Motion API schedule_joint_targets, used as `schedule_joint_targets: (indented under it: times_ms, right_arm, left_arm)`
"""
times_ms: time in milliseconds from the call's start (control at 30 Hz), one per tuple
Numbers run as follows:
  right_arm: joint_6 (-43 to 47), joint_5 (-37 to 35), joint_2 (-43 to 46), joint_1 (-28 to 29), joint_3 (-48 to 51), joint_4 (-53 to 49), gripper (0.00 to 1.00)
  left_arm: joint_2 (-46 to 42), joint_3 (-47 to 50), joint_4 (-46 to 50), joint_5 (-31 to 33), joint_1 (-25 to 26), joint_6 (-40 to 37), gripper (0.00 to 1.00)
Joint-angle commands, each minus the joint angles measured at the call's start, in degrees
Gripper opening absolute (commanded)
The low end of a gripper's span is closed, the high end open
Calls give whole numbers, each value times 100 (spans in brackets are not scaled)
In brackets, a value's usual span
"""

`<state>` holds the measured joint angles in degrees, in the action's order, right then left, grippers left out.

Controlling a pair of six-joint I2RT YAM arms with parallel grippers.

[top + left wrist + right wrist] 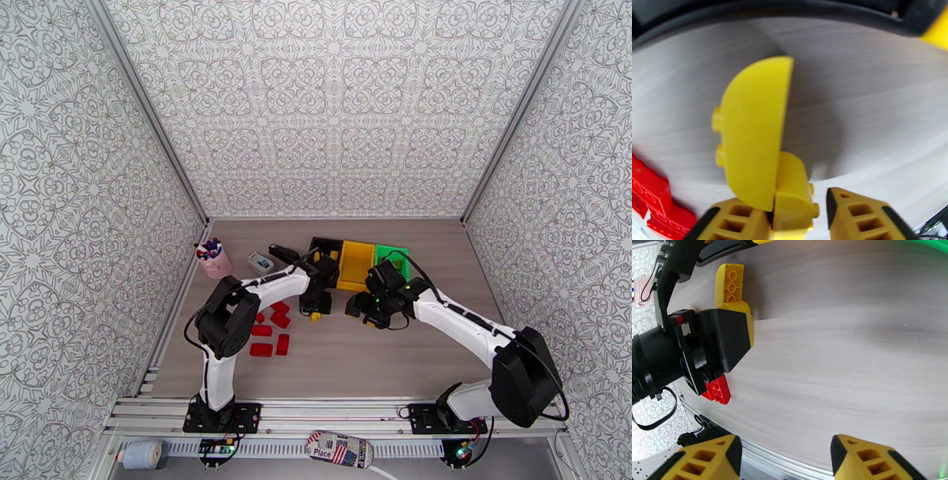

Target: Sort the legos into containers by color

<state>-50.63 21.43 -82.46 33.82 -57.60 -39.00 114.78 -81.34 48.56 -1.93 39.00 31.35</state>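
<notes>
My left gripper (796, 221) is open around a small yellow lego (792, 193), low over the table. A larger rounded yellow lego (750, 130) lies right against that brick. From above, my left gripper (316, 304) stands just in front of the black container (326, 251), with the yellow lego (315, 316) under it. My right gripper (788, 461) is open and holds nothing. It hangs over bare table in front of the yellow container (355, 264) and green container (393, 259). Several red legos (268, 331) lie to the left.
A pink pen cup (214, 260) and a small white box (259, 261) stand at the back left. The two grippers are close together, and my right wrist view has the left gripper (711, 342) beside a red lego (717, 390). Patterned walls enclose the table.
</notes>
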Motion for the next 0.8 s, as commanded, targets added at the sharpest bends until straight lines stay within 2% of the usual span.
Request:
schedule_joint_targets:
  times_ms: [0,200,367,500,767]
  right_arm:
    - [-54,-78,72,40,0,-20,64]
    - [-34,-29,-119,79,-201,24,64]
    - [-73,-1,-403,166,-516,136,63]
    - [-96,81,-719,245,-915,244,63]
    - [64,64,-1400,265,-2102,-61,62]
  left_arm:
    - [-24,-49,128,159,62,29,29]
    - [-459,115,164,10,129,105,17]
    - [-1177,268,172,-126,130,231,18]
    - [-1529,196,181,-333,-89,164,20]
    - [-1294,-784,341,-871,-825,-204,21]
